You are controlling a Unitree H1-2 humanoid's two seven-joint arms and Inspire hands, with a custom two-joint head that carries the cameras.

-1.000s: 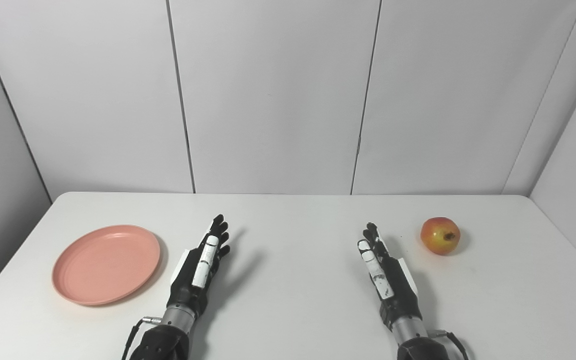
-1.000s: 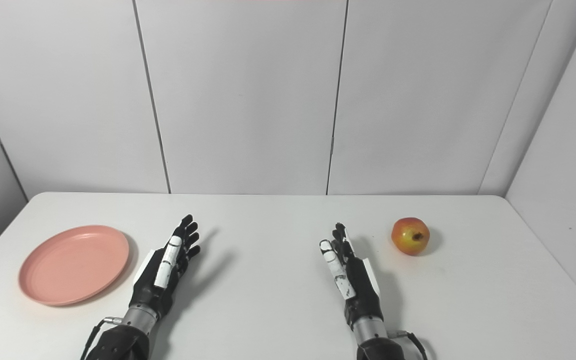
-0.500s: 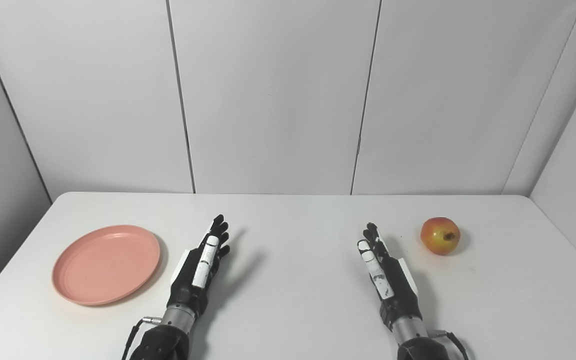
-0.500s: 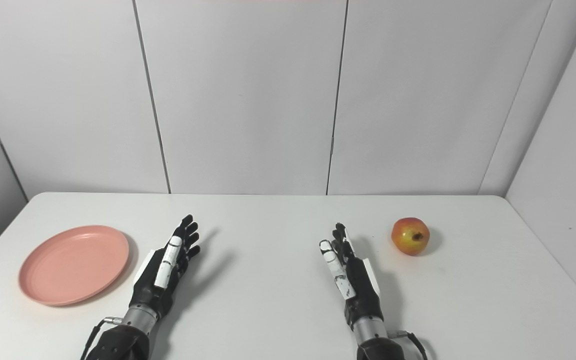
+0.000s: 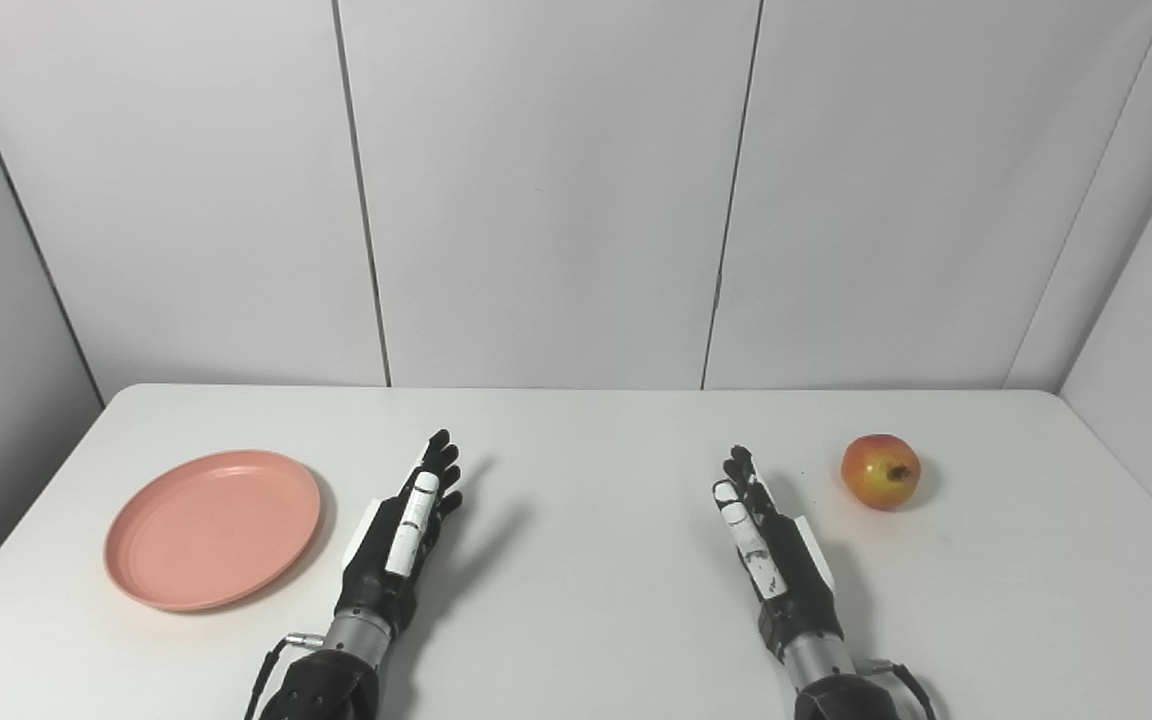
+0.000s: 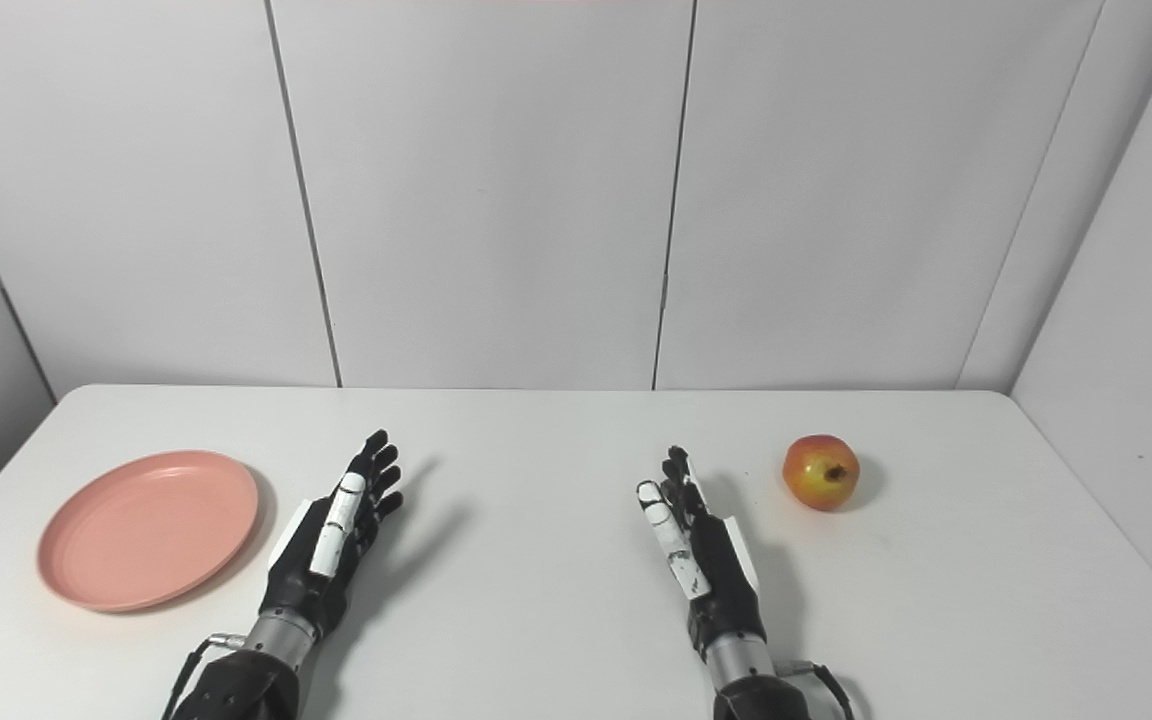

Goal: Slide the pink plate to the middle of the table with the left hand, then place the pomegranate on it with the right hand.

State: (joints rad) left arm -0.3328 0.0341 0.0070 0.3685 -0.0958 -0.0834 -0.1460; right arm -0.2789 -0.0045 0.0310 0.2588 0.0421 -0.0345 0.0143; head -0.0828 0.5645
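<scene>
Pink plate [image 5: 212, 528] near left table [image 5: 576, 600] edge, bare middle

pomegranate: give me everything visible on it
The pomegranate is round, red blending to yellow-orange, with a smooth, faintly shiny skin. Its small dark crown faces the camera, tipped slightly right, so it lies on its side. It looks whole and sits on the white table, far right, casting a soft shadow. Nothing else touches it; the right hand lies open to its left, apart from it.
</scene>
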